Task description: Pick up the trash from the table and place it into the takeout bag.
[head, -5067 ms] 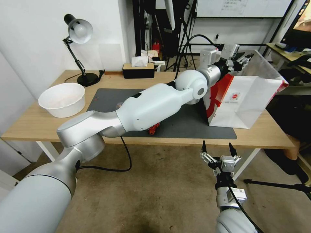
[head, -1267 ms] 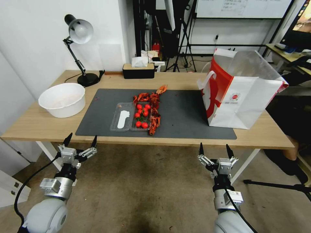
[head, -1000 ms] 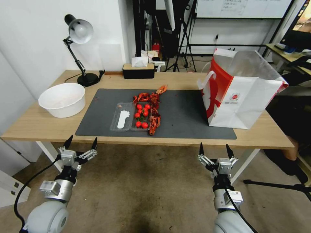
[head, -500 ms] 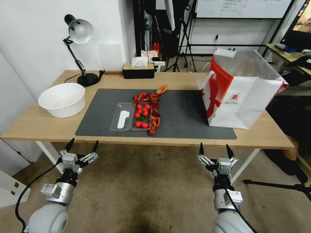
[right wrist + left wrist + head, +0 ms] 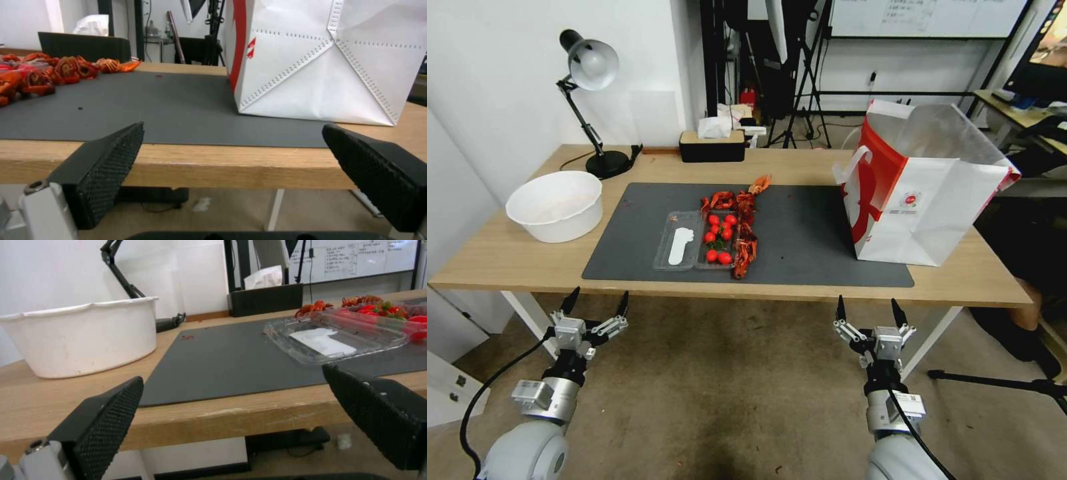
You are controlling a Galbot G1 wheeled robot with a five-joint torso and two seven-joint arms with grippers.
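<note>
Table (image 5: 514,257): your mat (image 5: 800,233) fills the frame's centre, catching crayfish shells (image 5: 746,230).
Left gripper (image 5: 595,306): released, lower left.
Right gripper (image 5: 867,309): released, lower right.
Takeout bag (image 5: 924,193): mouth gapes, right.

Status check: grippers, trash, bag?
Left gripper and right gripper open, empty, below the table front edge. Clear tray, tomatoes and red shells on the mat. Bag upright, open, path clear.

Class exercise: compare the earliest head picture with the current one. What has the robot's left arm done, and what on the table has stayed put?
The left arm, earlier stretched across the table with its pincer over the takeout bag, has pulled back; the left pincer now hangs open below the front edge. The right pincer stays open and low. Bag, clear tray, red scraps and white tub have not moved.
</note>
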